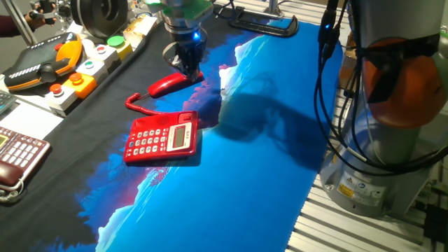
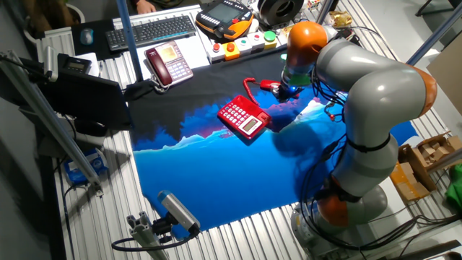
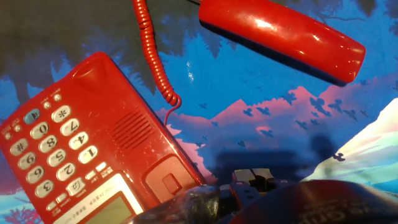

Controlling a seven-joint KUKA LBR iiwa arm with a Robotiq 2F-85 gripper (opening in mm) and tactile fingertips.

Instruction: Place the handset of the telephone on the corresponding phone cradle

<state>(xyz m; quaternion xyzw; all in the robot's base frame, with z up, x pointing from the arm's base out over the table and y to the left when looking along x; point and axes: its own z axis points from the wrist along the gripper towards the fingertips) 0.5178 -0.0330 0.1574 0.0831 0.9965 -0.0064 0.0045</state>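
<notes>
Pick-up stage: gripper (image 1: 187, 68) sits off to the side of the handset (image 1: 168, 85) lying on the mat beyond the telephone (image 1: 162, 137), fingers closed and empty; next, grasp, lift and align with cradle (image 3: 158, 146).

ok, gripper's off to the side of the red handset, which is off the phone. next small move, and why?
Probably shift over and open, then descend and close on the glossy red curved plastic handset. It lies on the mat apart from the small bright red desk phone, joined only by the red coiled cord. The gripper sits off to the side of the handset. The jaws are shut and do not grip it.
</notes>
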